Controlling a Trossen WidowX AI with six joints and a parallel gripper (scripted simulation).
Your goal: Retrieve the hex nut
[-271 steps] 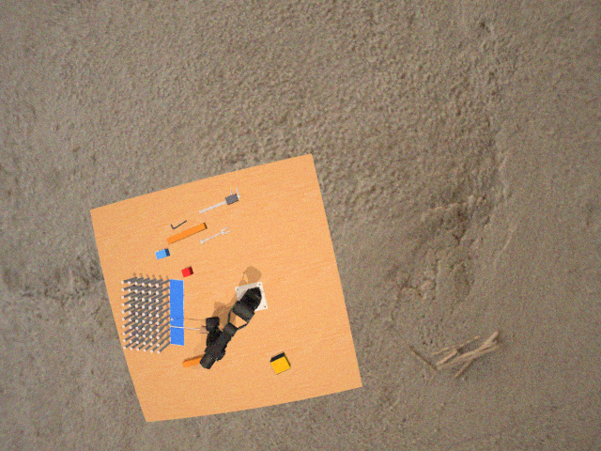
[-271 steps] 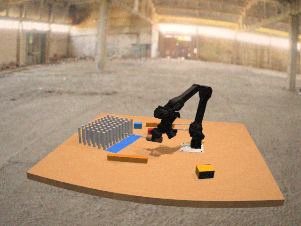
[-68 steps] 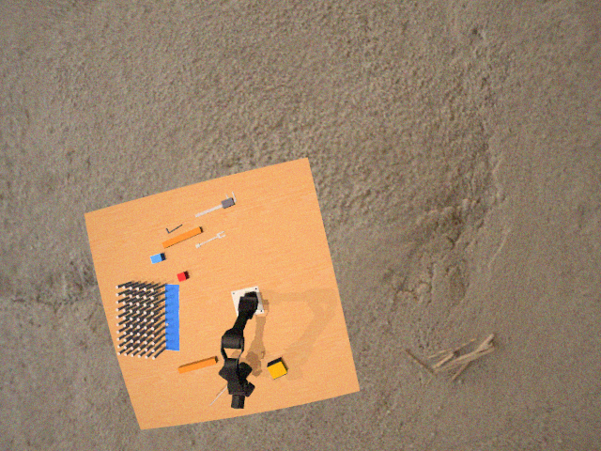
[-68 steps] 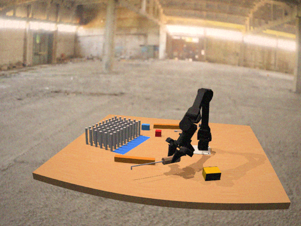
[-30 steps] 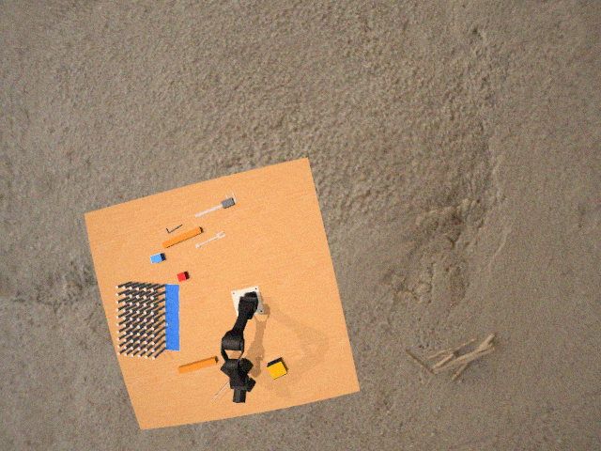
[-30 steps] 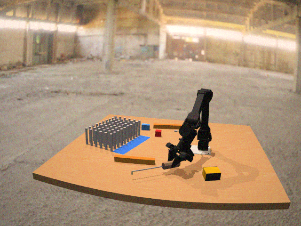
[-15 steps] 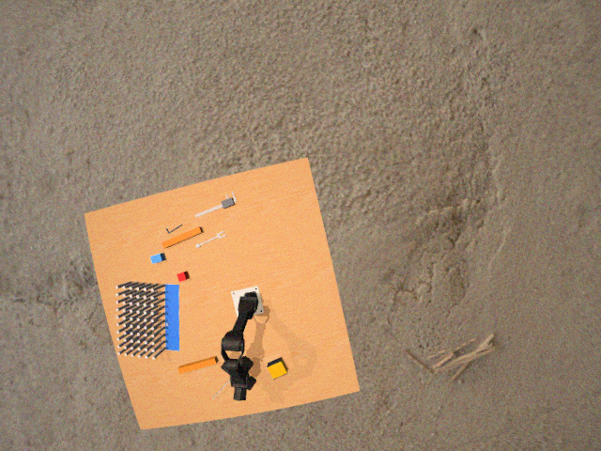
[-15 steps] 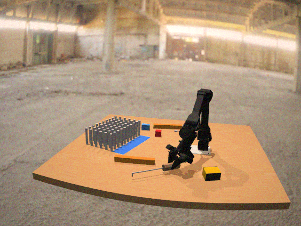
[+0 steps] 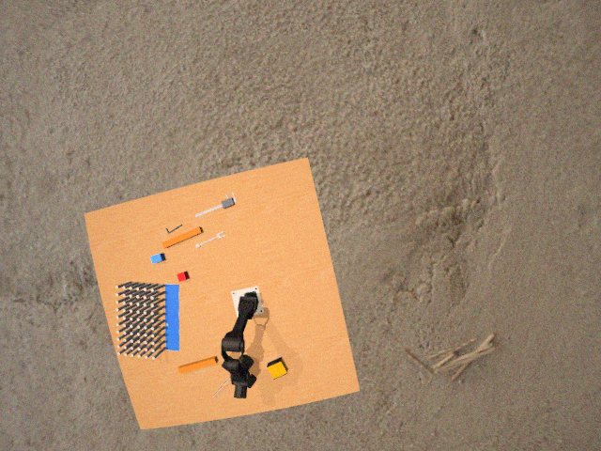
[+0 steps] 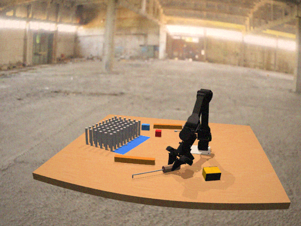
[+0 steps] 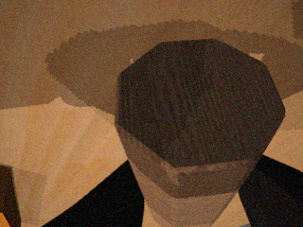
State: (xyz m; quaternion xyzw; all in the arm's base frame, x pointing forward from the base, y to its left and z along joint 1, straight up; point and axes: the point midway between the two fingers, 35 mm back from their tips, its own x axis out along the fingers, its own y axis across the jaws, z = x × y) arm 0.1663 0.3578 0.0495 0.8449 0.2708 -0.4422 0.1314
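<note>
My gripper [image 10: 172, 167] [image 11: 187, 162] is shut on the brown handle [image 10: 166, 168] [image 11: 201, 104] of a hook tool, at the near side of the table. The tool's thin shaft [image 9: 221, 388] [image 10: 148, 172] points away from the gripper, with its small bent tip [image 10: 132, 176] very low over or at the table top; contact cannot be told. The grey spacers [image 9: 140, 320] [image 10: 111, 133] stand upright in rows. A tiny grey piece that looks like the nut [image 9: 167, 324] [image 10: 126, 143] lies on the blue strip [image 9: 173, 334] [image 10: 121, 149], near its spacer-side edge.
An orange bar [image 9: 197, 365] [image 10: 134, 159] lies between tool and strip. A yellow block [image 9: 277, 368] [image 10: 211, 173] is beside the gripper. Beyond the strip are a red cube [image 9: 181, 276] [image 10: 158, 133], a blue block [image 9: 157, 257] [image 10: 145, 126], another orange bar [image 9: 181, 238] and several other tools.
</note>
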